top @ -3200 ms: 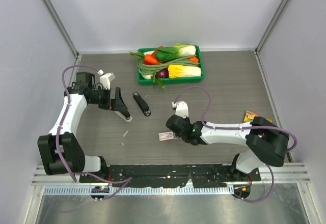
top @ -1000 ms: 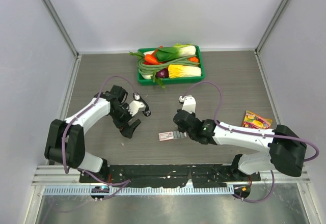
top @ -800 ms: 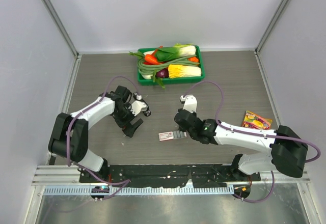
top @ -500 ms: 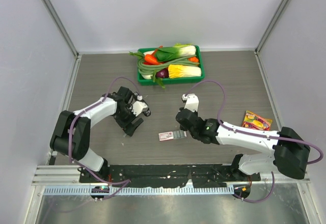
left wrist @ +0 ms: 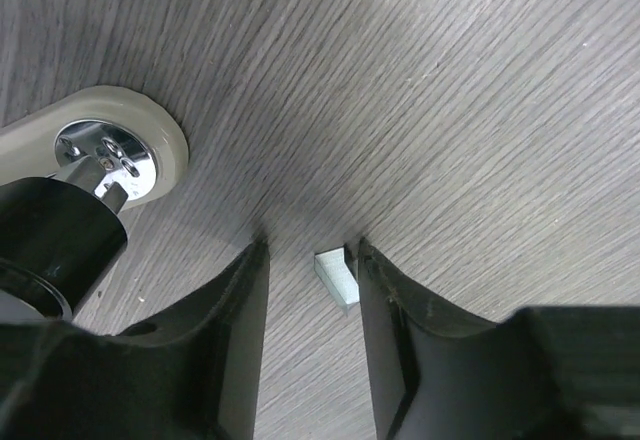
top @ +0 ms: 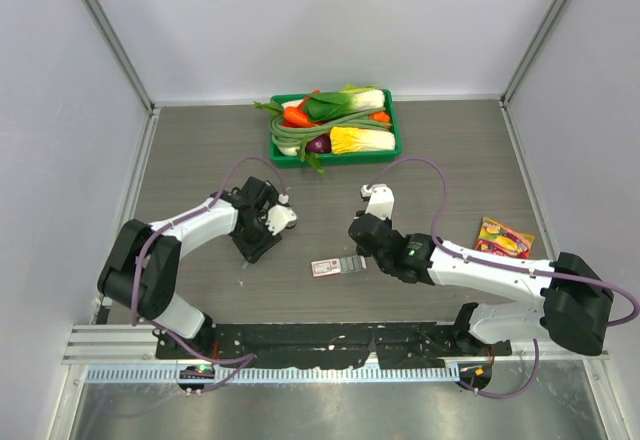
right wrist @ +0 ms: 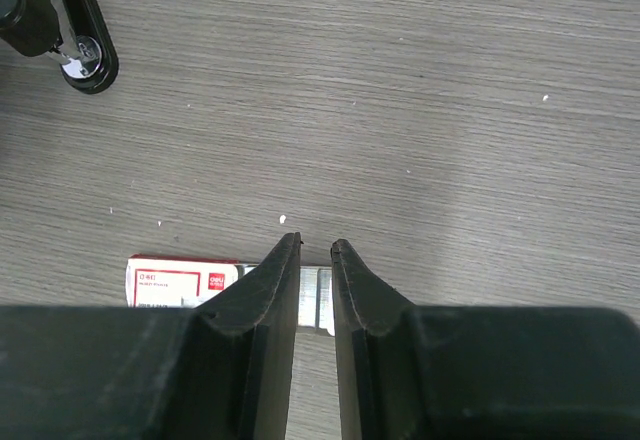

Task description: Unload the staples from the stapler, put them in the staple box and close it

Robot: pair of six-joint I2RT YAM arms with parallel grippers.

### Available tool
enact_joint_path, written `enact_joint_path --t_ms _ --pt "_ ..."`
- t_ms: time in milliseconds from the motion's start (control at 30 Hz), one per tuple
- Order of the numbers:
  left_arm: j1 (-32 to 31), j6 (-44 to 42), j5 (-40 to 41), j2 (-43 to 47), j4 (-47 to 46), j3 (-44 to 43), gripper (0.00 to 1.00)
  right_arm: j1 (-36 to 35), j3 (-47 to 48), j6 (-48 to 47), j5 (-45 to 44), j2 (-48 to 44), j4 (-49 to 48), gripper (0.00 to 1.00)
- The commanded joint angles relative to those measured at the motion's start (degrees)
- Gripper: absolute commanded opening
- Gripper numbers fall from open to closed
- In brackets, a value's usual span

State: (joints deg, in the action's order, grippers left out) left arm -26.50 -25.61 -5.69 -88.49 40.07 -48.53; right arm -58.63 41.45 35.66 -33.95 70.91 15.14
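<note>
My left gripper point(left wrist: 308, 250) is down on the table with its jaws part-way in, straddling a short silvery strip of staples point(left wrist: 337, 276). The strip touches the right finger, and a gap shows on the left side. The stapler point(left wrist: 105, 150) lies just beside it, its beige base and chrome rivet showing; the top view has that gripper point(top: 252, 250) by the stapler point(top: 284, 217). My right gripper point(right wrist: 316, 245) has its jaws slightly open above silvery staples point(right wrist: 315, 295) in the tray pulled out of the red-and-white staple box point(right wrist: 185, 280).
A green tray point(top: 396, 125) of toy vegetables stands at the back centre. A yellow snack packet point(top: 503, 235) lies at the right. The staple box point(top: 325, 268) sits between the arms near the front. The left arm's cable loops over the stapler area.
The left arm swung in from the table's left to the stapler, came down over the loose strip and narrowed its jaws. The right jaws opened slightly; the staple box stayed put.
</note>
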Motion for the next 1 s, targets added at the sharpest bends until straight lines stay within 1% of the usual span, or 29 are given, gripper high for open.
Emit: enact_joint_path --t_ms 0,133,233,267,333,367,533,667,733,767,833,867,933,967 --pt "-1.09 1.17 0.24 -2.13 -2.37 3.88 0.4 0.18 -0.23 0.02 -2.26 -1.92 -0.63 0.24" --pt "-1.45 1.17 0.6 -1.78 -2.63 4.23 0.33 0.18 -0.41 0.2 -2.26 -2.01 -0.63 0.24" --pt "-1.8 1.7 0.95 -1.6 -2.9 4.15 0.2 0.18 -0.58 0.46 -2.26 -2.18 -0.63 0.24" --pt "-1.89 1.96 1.03 -1.6 -2.98 3.97 0.13 0.18 -0.58 0.46 -2.26 -2.27 -0.72 0.24" --pt "-1.89 2.31 1.12 -1.34 -2.98 3.71 0.1 0.18 -0.67 0.46 -2.34 -2.45 -0.63 0.24" --pt "-1.89 2.66 0.95 -1.08 -2.81 3.36 0.05 0.18 -0.67 0.46 -2.43 -2.71 -0.72 0.24" --pt "-1.98 3.81 -0.54 1.03 0.08 0.73 0.03 0.18 -0.67 0.11 -2.34 -3.24 -0.63 0.24" --pt "-1.89 4.95 -2.21 4.37 4.38 -3.57 0.03 0.18 -0.41 -0.24 -2.17 -3.5 -0.98 0.24" --pt "-1.97 5.3 -2.83 5.6 5.62 -5.25 0.07 0.18 -0.41 -0.33 -2.08 -3.68 -1.25 0.24" --pt "-1.89 5.39 -2.92 6.56 7.19 -6.82 0.12 0.27 -0.41 -0.41 -1.91 -3.77 -1.42 0.24" --pt "-1.89 5.39 -2.48 7.45 8.78 -7.97 0.19 0.18 -0.41 -0.42 -1.82 -3.94 -1.34 0.24" --pt "-1.89 5.22 -2.31 8.06 9.92 -8.33 0.31 0.18 -0.41 -0.5 -1.73 -3.94 -1.42 0.24" --pt "-1.45 3.12 -1.43 10.87 10.46 -7.63 0.45 0.18 -0.58 -0.59 -1.73 -4.2 -1.51 0.24" --pt "-1.19 2.5 -1.25 11.84 10.64 -6.5 0.56 0.18 -0.84 -0.59 -1.64 -4.29 -1.51 0.24"
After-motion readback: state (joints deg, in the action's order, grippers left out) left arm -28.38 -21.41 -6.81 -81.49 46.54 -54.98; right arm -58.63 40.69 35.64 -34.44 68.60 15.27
